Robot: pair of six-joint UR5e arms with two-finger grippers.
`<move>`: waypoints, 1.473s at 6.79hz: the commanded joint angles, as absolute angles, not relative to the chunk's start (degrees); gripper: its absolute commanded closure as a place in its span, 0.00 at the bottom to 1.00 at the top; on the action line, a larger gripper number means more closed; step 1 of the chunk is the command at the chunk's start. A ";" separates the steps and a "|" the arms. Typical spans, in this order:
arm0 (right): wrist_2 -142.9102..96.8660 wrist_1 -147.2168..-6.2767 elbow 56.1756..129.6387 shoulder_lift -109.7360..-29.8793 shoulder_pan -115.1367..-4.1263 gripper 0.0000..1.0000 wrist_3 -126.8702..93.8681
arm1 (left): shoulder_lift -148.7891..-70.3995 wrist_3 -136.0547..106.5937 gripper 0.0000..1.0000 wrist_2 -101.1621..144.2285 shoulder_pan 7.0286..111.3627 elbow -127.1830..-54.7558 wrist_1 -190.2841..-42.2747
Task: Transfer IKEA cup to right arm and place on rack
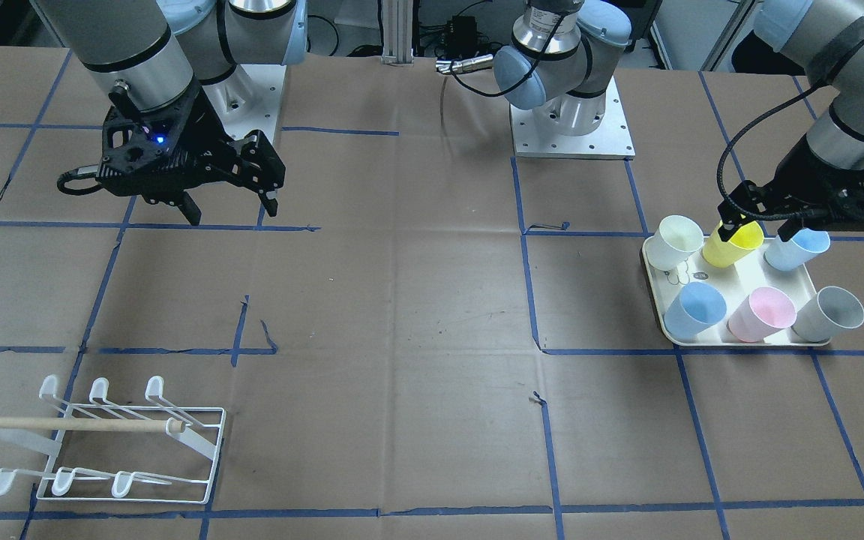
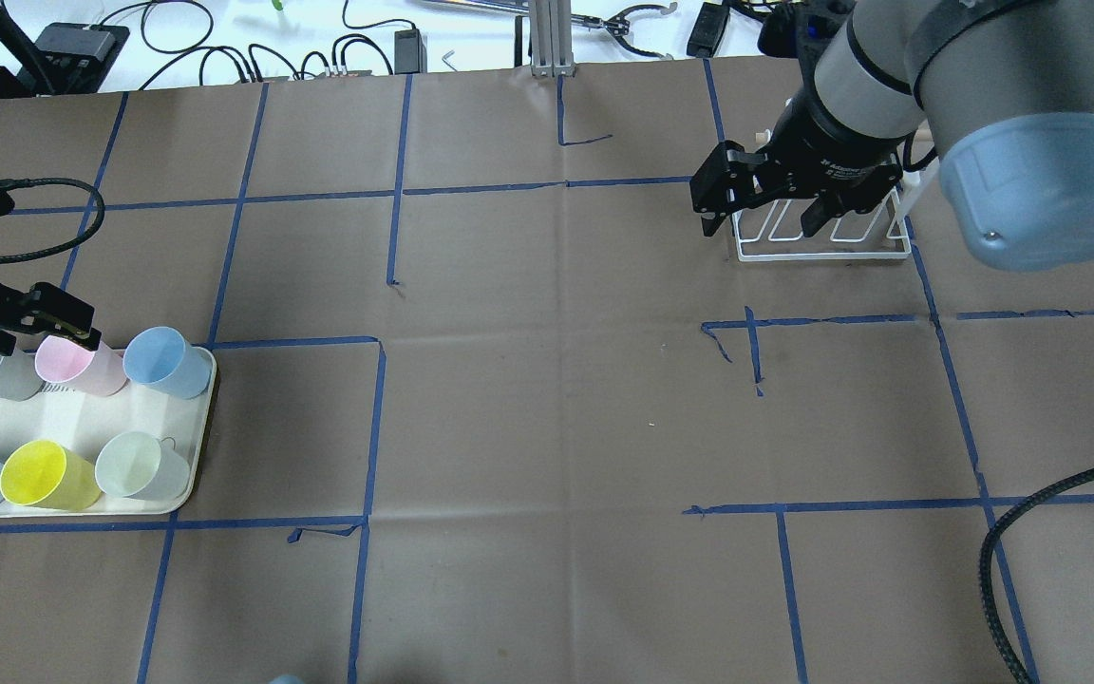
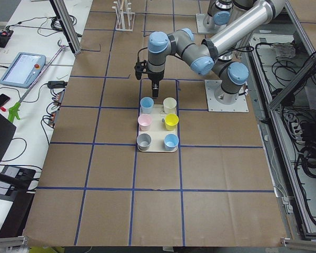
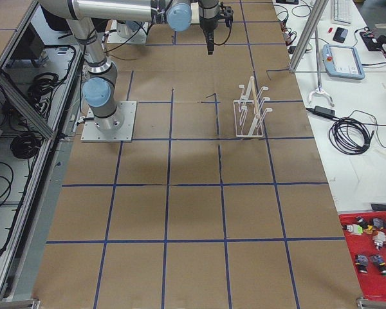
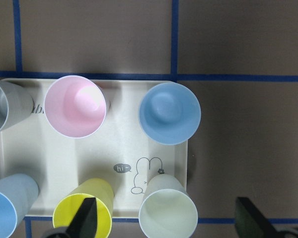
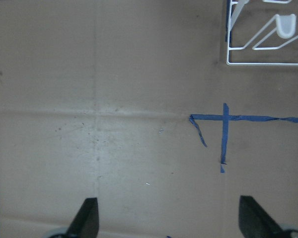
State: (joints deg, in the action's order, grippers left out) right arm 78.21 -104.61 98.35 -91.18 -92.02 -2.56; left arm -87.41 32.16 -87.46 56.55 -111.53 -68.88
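Several IKEA cups stand on a cream tray (image 1: 747, 343): a pale white one (image 1: 679, 238), a yellow one (image 1: 736, 246), two blue, a pink one (image 1: 762, 313) and a grey one (image 1: 828, 313). My left gripper (image 1: 767, 225) hovers open above the tray and touches nothing. In the left wrist view, the gripper (image 5: 169, 220) has the pale white cup (image 5: 168, 214) between its fingertips, below them. My right gripper (image 1: 232, 210) is open and empty, above the table. In the overhead view the right gripper (image 2: 758, 226) overlaps the white wire rack (image 2: 822, 255). The rack (image 1: 175, 427) is empty.
Brown paper with a blue tape grid covers the table. The two arm bases (image 1: 573, 120) stand at the robot's side. Cables and boxes (image 2: 357, 47) lie past the far edge. A red bin (image 4: 373, 257) sits off the table's corner.
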 commanded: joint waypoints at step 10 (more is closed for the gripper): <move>68.38 -174.08 125.05 -90.79 -99.67 0.00 -67.96 | -100.36 29.00 0.03 -87.19 61.96 -120.23 -49.93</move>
State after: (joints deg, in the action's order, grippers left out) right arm 68.45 -168.40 122.36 -90.84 -99.11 -58.80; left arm -99.18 28.93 -87.08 61.95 -120.15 -50.71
